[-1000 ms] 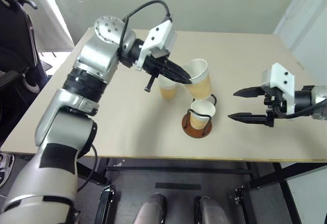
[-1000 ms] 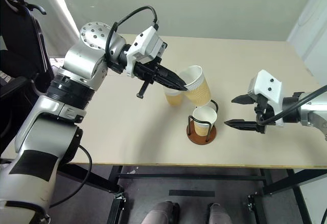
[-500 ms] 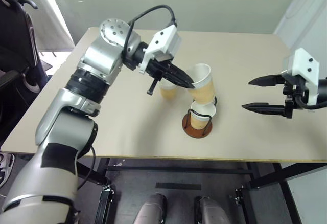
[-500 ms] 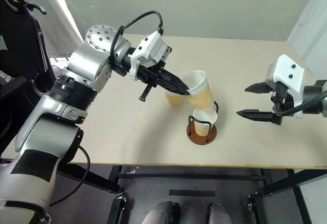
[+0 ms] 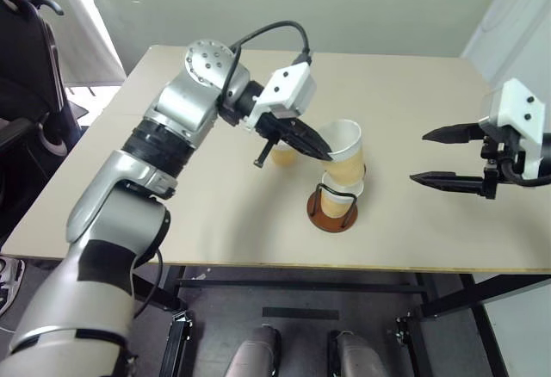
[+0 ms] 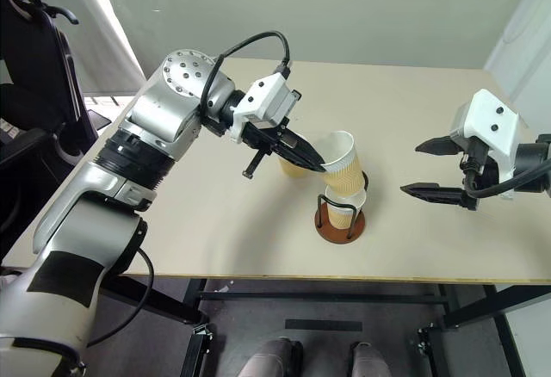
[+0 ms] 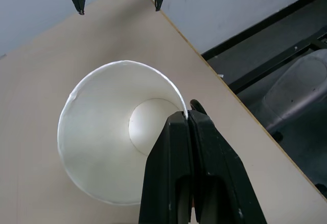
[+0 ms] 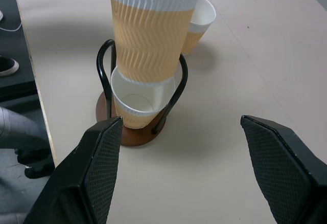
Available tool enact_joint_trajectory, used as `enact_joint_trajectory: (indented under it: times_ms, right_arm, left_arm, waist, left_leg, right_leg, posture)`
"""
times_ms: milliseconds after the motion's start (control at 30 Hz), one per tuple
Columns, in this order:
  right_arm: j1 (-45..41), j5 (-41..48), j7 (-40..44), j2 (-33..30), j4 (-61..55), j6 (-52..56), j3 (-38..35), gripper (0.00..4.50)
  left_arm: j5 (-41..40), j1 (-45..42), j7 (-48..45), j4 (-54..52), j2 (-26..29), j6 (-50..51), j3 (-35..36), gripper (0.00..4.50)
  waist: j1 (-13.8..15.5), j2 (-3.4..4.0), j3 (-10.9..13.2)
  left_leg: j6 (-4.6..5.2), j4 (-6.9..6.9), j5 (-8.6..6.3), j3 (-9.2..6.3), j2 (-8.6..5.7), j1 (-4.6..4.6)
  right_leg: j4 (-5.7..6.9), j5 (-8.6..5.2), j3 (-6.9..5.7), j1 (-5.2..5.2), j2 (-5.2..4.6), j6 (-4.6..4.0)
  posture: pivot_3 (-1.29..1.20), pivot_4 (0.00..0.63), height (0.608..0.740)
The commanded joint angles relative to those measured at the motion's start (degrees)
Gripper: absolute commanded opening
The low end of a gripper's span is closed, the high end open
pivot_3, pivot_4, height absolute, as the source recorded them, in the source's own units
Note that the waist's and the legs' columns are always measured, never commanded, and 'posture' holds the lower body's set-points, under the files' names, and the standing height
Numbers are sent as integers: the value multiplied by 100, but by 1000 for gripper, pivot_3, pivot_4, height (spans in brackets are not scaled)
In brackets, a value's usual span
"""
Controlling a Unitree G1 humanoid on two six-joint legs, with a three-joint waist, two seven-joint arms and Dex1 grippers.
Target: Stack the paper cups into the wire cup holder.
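Left claw pinching one of three paper cups above wire cup holder, right claw spread

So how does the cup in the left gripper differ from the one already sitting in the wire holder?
The held cup hangs pinched by its rim in the left gripper, its base just entering the cup in the holder, which sits down inside the wire cup holder. The held cup tilts slightly; the seated one stands upright. No gripper touches the seated one. Both are tan-yellow with white insides and mouths up.
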Motion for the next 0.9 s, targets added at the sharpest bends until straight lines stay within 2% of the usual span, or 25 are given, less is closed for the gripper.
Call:
enact_joint_trajectory:
  times_ms: [33, 700, 900]
  right_arm:
    - [-10, 59, -22, -108, -113, -10, -343, 3741]
    - [101, 42, -56, -76, -154, -20, -347, 3741]
    - [130, 23, -64, -72, -158, -34, -330, 3741]
  left_arm:
    - [65, -56, -175, 9, -4, -210, 26, 38]
    - [239, 81, -175, 49, 104, -538, -296, 38]
    - [620, 144, -175, 354, -51, -859, -189, 38]
  waist:
    - [0, 0, 0]
    - [3, 0, 0]
    - [4, 0, 0]
  left_leg:
    - [0, 0, 0, 0, 0, 0]
    - [1, 2, 0, 1, 0, -1]
    - [2, 2, -1, 1, 0, 0]
  right_leg:
    - [0, 0, 0, 0, 0, 0]
    - [0, 0, 1, 0, 0, 3]
    - [1, 0, 1, 0, 0, 3]
  posture:
    - [0, 150, 740]
    - [0, 150, 740]
    - [0, 150, 740]
